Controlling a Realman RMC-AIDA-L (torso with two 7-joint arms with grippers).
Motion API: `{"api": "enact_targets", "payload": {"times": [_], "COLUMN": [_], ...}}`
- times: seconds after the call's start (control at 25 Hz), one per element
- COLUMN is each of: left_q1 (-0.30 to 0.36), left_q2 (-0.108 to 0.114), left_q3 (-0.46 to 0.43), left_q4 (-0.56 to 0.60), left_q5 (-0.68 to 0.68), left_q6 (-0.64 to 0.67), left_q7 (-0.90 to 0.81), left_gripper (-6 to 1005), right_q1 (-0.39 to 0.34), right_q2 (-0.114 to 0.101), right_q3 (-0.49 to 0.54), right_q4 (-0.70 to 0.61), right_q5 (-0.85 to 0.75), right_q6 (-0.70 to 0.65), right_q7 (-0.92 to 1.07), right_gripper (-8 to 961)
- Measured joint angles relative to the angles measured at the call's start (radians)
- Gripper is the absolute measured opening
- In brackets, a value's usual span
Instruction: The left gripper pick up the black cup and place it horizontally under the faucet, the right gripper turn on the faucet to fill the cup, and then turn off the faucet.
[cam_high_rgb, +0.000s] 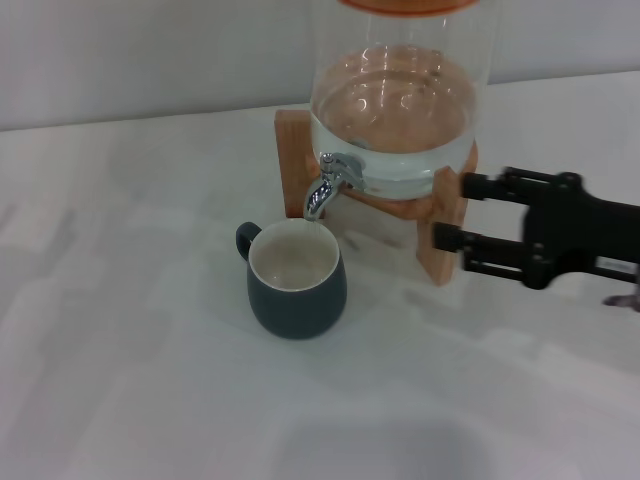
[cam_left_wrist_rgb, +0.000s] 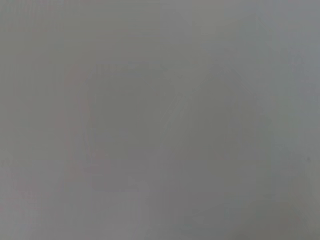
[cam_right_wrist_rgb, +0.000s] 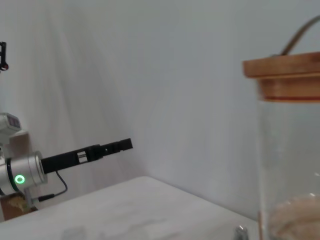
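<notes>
- Black cup (cam_high_rgb: 297, 279) stands upright on the white table (cam_high_rgb: 120, 350), nearest the robot, loop handle toward the robot's left; rim sits directly below the spout. Cream inside shows; water level cannot be read.
- Faucet (cam_high_rgb: 328, 184), chrome, just behind and above the cup, fitted low on the glass dispenser (cam_high_rgb: 392, 110). No stream visible between spout and cup.
- Right gripper (cam_high_rgb: 458, 212) reaches in from the right at the wooden stand (cam_high_rgb: 440, 235), fingers apart, one above the other, tips by the stand's post; near the faucet but clear of the lever.
- Dispenser holds water in its lower part; wooden lid (cam_right_wrist_rgb: 282, 75) on top.
- Left gripper (cam_right_wrist_rgb: 126, 144) hangs far off at the table's far side, seen only from the right wrist view; fingers are apart and hold nothing. Left wrist view shows blank grey.
- Judgement: cup placed, faucet step in hand. To do it well: bring the fingers past the post, straddle the lever squarely, turn gently so the stand does not shift off the cup.
</notes>
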Motion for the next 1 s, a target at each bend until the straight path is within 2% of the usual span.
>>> {"api": "enact_targets", "payload": {"times": [0.16,0.28,0.36,0.6,1.0], "left_q1": [-0.002,-0.003,-0.003,0.005,0.007], "left_q2": [0.0,0.0,0.0,0.0,0.0], "left_q3": [0.0,0.0,0.0,0.0,0.0], "left_q4": [-0.003,-0.004,-0.004,-0.002,0.0], "left_q5": [-0.012,-0.012,-0.013,-0.013,-0.01], "left_q6": [0.011,0.029,0.035,0.029,0.024], "left_q7": [0.021,0.022,0.022,0.029,0.031], "left_gripper": [881,881,881,881,881], "right_q1": [-0.008,-0.01,-0.011,0.001,0.024], "right_q2": [-0.003,-0.003,-0.005,-0.008,-0.01], "right_q3": [-0.1,-0.116,-0.175,-0.25,-0.288], "right_q4": [-0.059,-0.066,-0.072,-0.062,-0.049], "right_q5": [0.004,0.005,-0.004,-0.008,-0.018], "right_q6": [-0.096,-0.12,-0.231,-0.344,-0.34], "right_q7": [0.043,0.048,0.064,0.082,0.072], "right_gripper": [702,700,698,695,656]}}
